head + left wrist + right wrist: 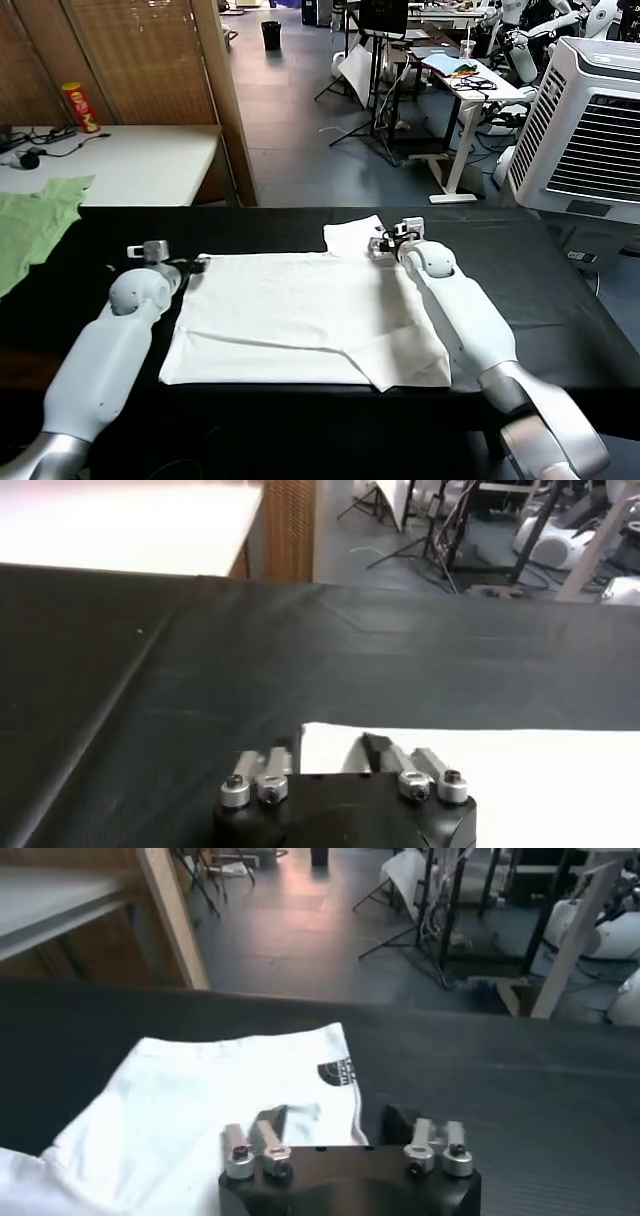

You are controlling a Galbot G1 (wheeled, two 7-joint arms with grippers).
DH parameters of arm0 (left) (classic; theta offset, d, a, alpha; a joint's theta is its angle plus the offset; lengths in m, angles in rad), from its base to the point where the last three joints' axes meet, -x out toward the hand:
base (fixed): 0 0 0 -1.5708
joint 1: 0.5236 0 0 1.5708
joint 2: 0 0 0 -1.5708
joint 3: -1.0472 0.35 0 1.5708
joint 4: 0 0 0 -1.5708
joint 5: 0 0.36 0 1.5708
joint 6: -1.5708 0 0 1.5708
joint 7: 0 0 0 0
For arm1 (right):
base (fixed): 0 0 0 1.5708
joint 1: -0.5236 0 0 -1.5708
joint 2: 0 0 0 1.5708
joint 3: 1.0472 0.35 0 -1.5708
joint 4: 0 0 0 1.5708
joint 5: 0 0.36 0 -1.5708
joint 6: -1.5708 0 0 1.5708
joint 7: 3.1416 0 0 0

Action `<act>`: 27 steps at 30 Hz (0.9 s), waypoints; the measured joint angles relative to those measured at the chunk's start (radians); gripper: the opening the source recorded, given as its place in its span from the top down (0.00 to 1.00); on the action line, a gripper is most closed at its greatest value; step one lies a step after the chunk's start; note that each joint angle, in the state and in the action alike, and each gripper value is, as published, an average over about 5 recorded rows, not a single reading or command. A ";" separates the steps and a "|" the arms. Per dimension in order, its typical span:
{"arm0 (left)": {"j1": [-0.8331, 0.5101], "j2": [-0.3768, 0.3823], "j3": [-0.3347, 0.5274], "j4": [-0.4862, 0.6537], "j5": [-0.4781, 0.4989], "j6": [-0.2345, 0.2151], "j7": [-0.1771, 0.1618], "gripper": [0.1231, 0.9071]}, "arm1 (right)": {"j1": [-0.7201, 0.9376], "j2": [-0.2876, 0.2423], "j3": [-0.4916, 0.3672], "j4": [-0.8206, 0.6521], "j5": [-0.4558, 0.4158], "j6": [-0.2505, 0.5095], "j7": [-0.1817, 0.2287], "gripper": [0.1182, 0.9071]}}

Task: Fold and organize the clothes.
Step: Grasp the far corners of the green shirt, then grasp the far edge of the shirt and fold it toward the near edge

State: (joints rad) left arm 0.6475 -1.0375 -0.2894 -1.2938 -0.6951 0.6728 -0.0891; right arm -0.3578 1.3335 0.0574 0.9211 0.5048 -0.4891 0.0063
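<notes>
White T-shirt [310, 315] lies flat mid-desk, towards the front edge. Left hand [197, 264] and right hand [381, 244], both spread, at its far corners. Next, I think: pinch corners, fold fwd.

The T-shirt [310, 315] in the middle of the head view is plain white, with a small black printed mark at its sleeve hem. It lies on a black table [560, 300]. At the left edge is a light green garment [35, 225]; upper left, a red-and-yellow can [80, 107] on a white table [140, 165].
</notes>
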 joint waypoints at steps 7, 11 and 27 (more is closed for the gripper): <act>0.010 -0.001 -0.015 -0.015 0.015 -0.009 0.010 0.96 | -0.049 -0.037 0.037 0.091 -0.030 0.064 -0.024 0.99; 0.029 0.008 -0.036 -0.050 0.032 -0.009 0.013 0.97 | -0.102 -0.088 0.056 0.213 -0.028 0.060 -0.031 0.99; 0.323 0.120 -0.175 -0.448 0.003 0.016 -0.006 0.98 | -0.421 -0.288 0.159 0.756 -0.020 -0.144 0.073 0.99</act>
State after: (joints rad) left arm 0.9707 -0.9171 -0.4644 -1.7416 -0.6919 0.6890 -0.0952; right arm -0.7788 1.0456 0.2164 1.6766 0.4847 -0.6336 0.0791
